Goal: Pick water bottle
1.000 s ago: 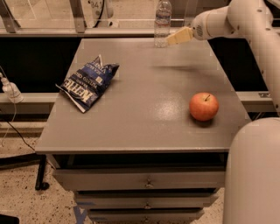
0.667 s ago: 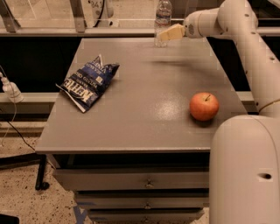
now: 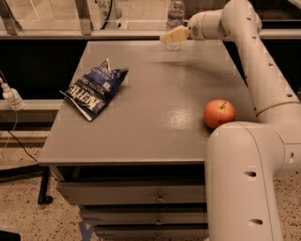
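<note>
The water bottle (image 3: pixel 176 11) is a slim clear plastic bottle. It stands upright at the far edge of the grey table (image 3: pixel 155 108), right of centre. My gripper (image 3: pixel 171 36) reaches in from the right at the end of the white arm (image 3: pixel 244 42). Its cream tip lies across the bottle's lower body and hides that part. The bottle's base still shows on the table top below the gripper.
A red apple (image 3: pixel 219 113) sits at the table's right side, close to my arm's base. A blue chip bag (image 3: pixel 95 89) lies at the left. A rail and a glass wall run behind the table. Drawers are below the front edge.
My gripper has moved left along the far edge, from just right of the bottle to over its lower body. The bottle, apple and chip bag have not moved.
</note>
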